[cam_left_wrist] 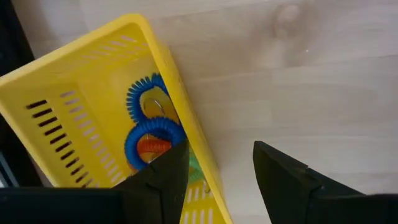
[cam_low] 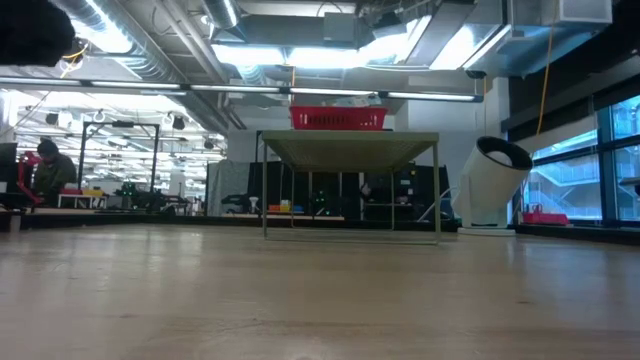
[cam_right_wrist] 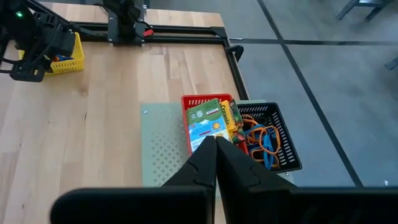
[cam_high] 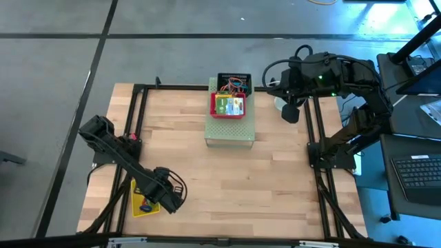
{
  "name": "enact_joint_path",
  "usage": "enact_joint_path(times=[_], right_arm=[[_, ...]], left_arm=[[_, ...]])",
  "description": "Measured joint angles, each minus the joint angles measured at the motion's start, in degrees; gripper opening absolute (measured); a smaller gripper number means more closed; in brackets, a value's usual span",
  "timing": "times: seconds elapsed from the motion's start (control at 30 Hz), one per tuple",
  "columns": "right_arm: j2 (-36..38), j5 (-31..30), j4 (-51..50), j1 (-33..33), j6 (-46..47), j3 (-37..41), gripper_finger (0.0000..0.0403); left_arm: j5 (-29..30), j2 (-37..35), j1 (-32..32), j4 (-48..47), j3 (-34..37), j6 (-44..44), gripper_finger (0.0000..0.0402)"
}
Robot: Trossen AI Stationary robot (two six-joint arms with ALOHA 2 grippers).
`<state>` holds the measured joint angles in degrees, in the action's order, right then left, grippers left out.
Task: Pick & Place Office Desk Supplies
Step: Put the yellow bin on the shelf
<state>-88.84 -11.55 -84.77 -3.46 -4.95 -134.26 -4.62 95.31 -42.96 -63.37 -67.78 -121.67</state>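
A yellow slotted basket (cam_left_wrist: 81, 106) sits at the table's near left (cam_high: 141, 201) and holds blue coiled loops (cam_left_wrist: 149, 118), an orange loop (cam_left_wrist: 152, 146) and a green one (cam_left_wrist: 196, 168). My left gripper (cam_left_wrist: 217, 152) points down over the basket's right wall (cam_left_wrist: 186, 112), open, with one finger over the inside and one over the bare table. At the far middle, a red basket (cam_high: 229, 105) with yellow-and-green card boxes (cam_right_wrist: 208, 118) and a black basket (cam_right_wrist: 270, 140) of orange and blue rubber bands stand on a pale green perforated stand (cam_high: 231, 131). My right gripper (cam_right_wrist: 216, 144) hangs shut, high above the far right.
A black frame rail (cam_high: 134, 117) runs along the table's left side and another (cam_high: 320, 138) along its right. A white round device (cam_low: 490, 185) stands at the far right. Bare wood (cam_high: 234, 186) lies between the yellow basket and the green stand.
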Motion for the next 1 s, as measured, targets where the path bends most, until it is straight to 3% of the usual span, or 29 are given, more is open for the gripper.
enact_joint_path(times=[0.7, 0.83, 1.0], right_arm=[[0.02, 0.04, 0.0, -0.02, 1.95, 0.0, 0.0007], [0.02, -0.02, -0.02, -0.02, 2.93, 0.0, 0.0007], [0.02, -0.03, -0.02, -0.02, 3.1, 0.0, 0.0007]], left_arm=[[0.32, 0.08, -1.57, 18.77, 15.55, -0.3, 0.0168], [0.28, 0.04, -1.51, 18.84, 16.42, 2.0, 0.0126], [1.2, 0.11, -1.53, 18.4, 16.47, 6.12, 0.0028]])
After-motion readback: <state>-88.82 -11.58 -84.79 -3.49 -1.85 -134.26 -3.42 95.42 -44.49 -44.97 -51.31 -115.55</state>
